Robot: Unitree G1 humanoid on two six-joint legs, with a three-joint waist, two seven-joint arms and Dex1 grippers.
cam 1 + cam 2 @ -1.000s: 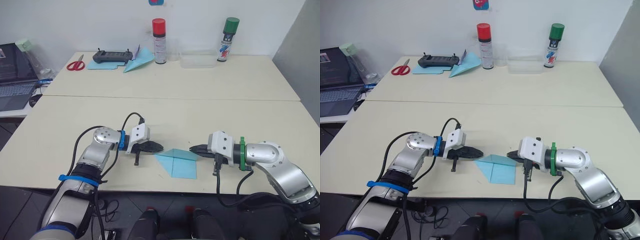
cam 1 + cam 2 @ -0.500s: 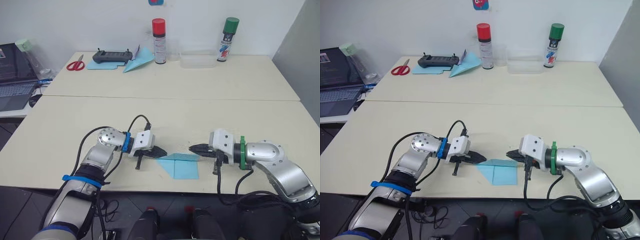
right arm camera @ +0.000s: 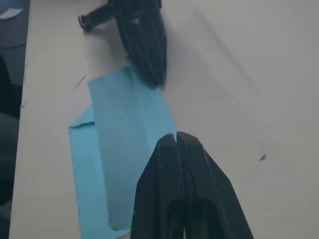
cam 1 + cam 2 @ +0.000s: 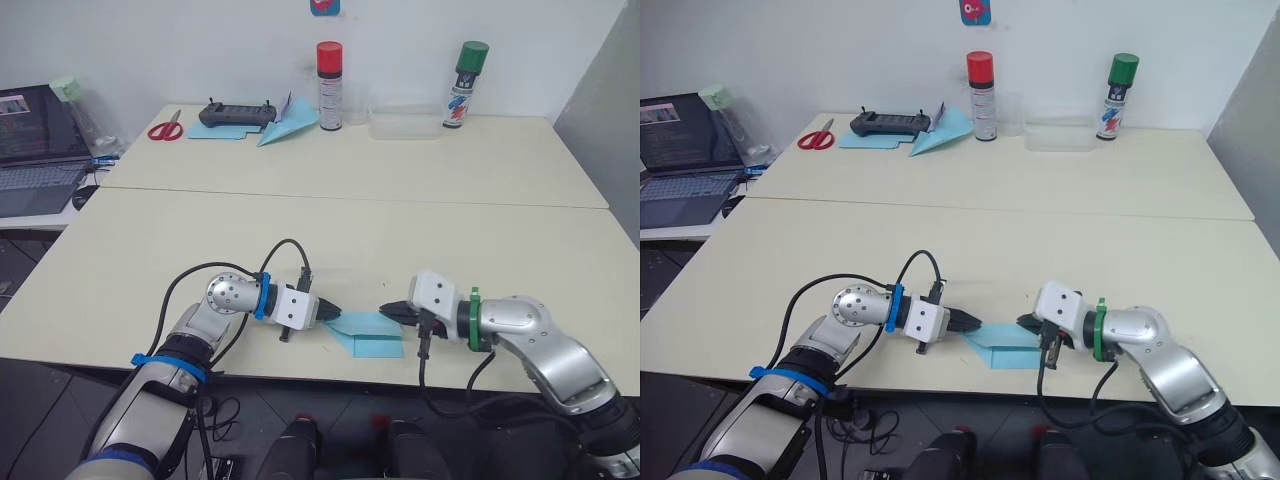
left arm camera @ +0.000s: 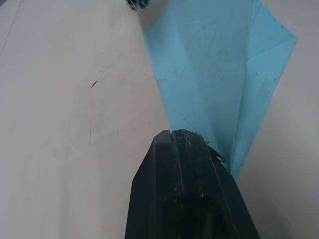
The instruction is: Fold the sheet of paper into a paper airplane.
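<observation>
The cream table [image 4: 420,200] spans the frame. Low centre lies the folded sheet of paper [image 4: 368,334]. The left gripper [image 4: 330,315], fingers together, presses its left corner; the right gripper [image 4: 388,311], fingers together, moves just above its right edge.

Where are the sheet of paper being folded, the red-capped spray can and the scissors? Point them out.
sheet of paper [image 4: 372,336], left eye view, on its flat blue middle.
red-capped spray can [image 4: 329,90], left eye view, on its body.
scissors [image 4: 164,129], left eye view, on the red handles.
</observation>
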